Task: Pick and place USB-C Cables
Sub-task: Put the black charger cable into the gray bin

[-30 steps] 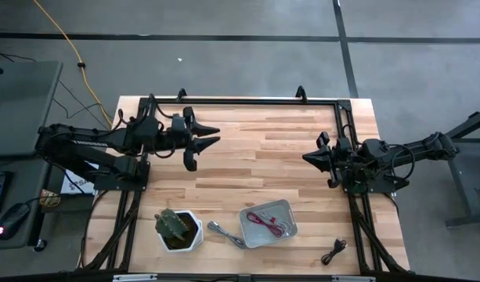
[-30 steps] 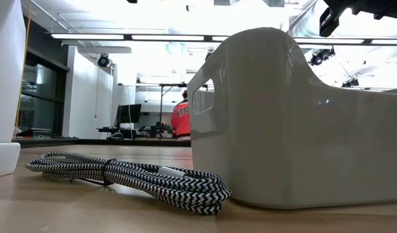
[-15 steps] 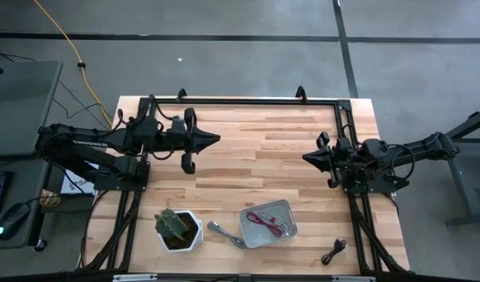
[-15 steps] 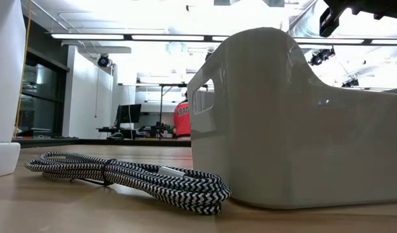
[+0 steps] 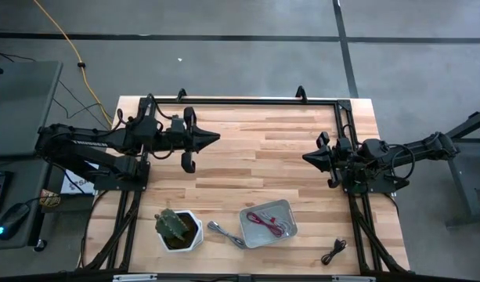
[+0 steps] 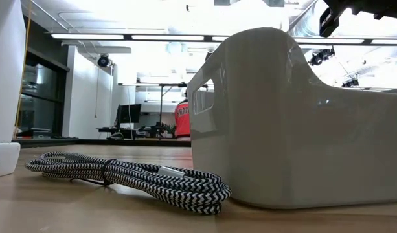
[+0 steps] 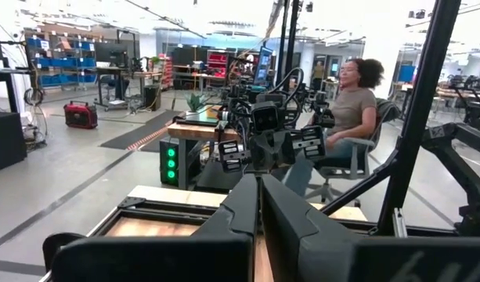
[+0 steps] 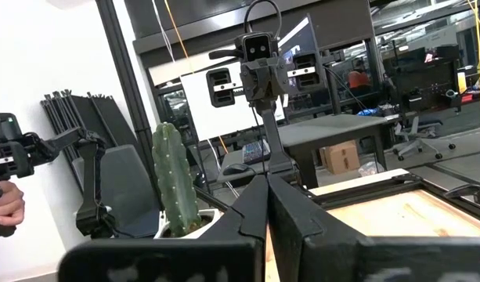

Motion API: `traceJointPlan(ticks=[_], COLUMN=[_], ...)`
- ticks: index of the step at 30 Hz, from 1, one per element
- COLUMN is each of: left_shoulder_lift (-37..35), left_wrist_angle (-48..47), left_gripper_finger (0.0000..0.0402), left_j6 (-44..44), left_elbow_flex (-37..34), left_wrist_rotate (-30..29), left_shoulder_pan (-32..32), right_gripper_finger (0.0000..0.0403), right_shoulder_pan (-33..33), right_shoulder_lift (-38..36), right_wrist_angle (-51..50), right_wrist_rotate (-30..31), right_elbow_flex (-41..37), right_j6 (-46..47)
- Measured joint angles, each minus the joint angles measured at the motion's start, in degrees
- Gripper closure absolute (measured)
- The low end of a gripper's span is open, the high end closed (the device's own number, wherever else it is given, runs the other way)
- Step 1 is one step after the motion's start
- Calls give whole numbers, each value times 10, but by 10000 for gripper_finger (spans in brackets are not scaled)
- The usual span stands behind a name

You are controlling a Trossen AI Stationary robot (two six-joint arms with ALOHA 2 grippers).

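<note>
A light wooden table (image 5: 247,149) edged by a black frame. Along its near side lie, left to right, a white pot with a cactus (image 5: 178,229), a silver-grey braided cable (image 5: 225,234), a white bin (image 5: 268,223) holding maroon and whitish cables, and a black cable (image 5: 333,251).

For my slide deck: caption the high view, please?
Both arms idle above the table; maroon cable in the tray, silver-grey cable and black cable outside.
</note>
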Motion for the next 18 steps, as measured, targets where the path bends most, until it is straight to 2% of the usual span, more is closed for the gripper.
traceJointPlan(ticks=[13, 18], left_shoulder_lift=[0, 0], left_wrist_angle=[-4, -4], left_gripper_finger=[401, 401], left_j6=[0, 0], left_elbow_flex=[0, 0], left_wrist_rotate=[3, 9], left_shoulder_pan=[0, 0], right_gripper_finger=[403, 403], right_shoulder_pan=[0, 0], right_shoulder_lift=[0, 0], right_wrist_angle=[0, 0], right_wrist_rotate=[0, 0], right_elbow_flex=[0, 0], right_j6=[0, 51])
